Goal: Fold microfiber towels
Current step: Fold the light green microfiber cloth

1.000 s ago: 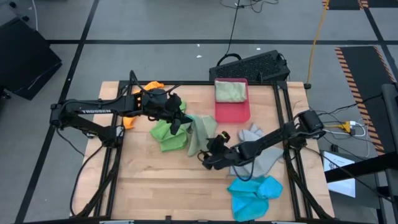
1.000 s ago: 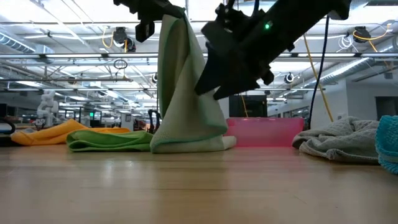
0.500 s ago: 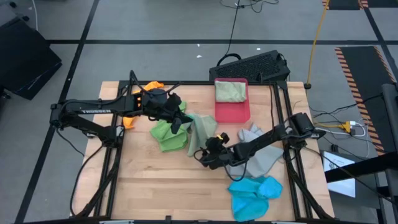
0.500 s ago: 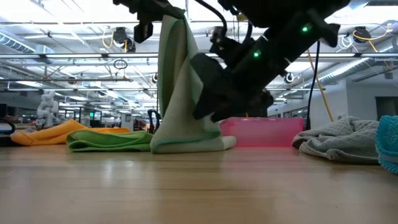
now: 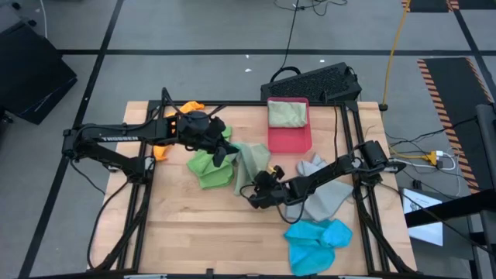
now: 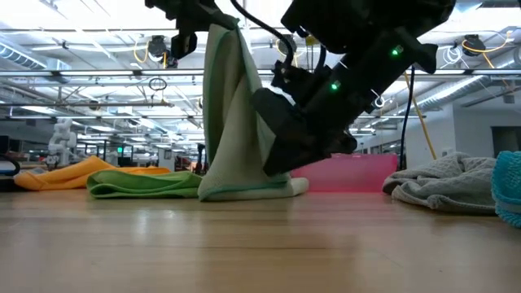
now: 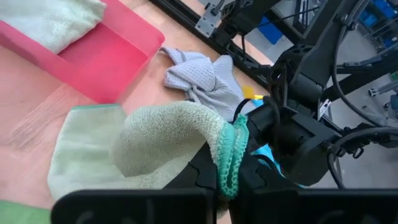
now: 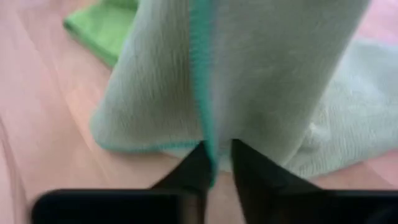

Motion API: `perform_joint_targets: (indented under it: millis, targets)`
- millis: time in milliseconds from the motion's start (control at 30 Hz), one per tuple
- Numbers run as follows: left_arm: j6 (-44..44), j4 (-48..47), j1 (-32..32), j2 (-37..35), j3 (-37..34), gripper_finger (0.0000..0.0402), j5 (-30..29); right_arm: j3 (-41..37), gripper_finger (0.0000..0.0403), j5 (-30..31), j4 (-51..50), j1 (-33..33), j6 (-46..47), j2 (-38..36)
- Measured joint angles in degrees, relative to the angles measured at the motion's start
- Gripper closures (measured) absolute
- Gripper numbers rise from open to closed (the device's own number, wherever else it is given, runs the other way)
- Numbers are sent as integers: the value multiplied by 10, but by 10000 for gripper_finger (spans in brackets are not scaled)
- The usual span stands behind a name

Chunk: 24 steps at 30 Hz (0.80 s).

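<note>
A pale sage green towel [image 6: 232,122] hangs from my left gripper [image 6: 213,18], which is shut on its top, high over the table's middle. The towel's lower end [image 6: 244,189] rests bunched on the wood. My right gripper [image 8: 216,163] is low by the table at the towel's near right side and is closing on the teal-hemmed edge [image 8: 205,118]. In the high view the towel [image 5: 249,161] lies between my left gripper [image 5: 225,151] and my right gripper [image 5: 253,191]. My left gripper pinches a teal-hemmed fold [image 7: 234,152] at the towel's top between its two fingers, which slant downward. A doubled hem sits between the fingers. The towel hangs below, its lower end on the table. My right gripper is about to pinch the teal hem [image 8: 210,158] near the towel's lower end between its two fingertips [image 8: 198,163], slanting down from the table's right. That part of the towel sits just above the wood.
A bright green towel [image 5: 208,170] and an orange one [image 5: 172,116] lie left of the hanging towel. A grey towel [image 5: 325,192] and a blue one [image 5: 318,240] lie under and near my right arm. A pink tray [image 5: 291,138] at the far side holds a folded pale towel [image 5: 287,113].
My right gripper has sunk toward the table and moved a little toward the table's left, coming in against the hanging towel's lower part, where the hem now sits between its fingers. The towel has stayed hanging from my left gripper.
</note>
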Motion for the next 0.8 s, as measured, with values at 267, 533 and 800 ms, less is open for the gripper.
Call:
perform_joint_targets:
  millis: [267,533,800]
  targets:
    - [26,-48,-1,0,0,395,31,0,400,-115,-49,-1,-38,-50]
    - [78,-103,-19,0,0,324,58,0,401,-304,-152,-12,-118,-201]
    - [171,-194,-63,0,0,234,-19,0,402,-478,-239,-67,-135,-321]
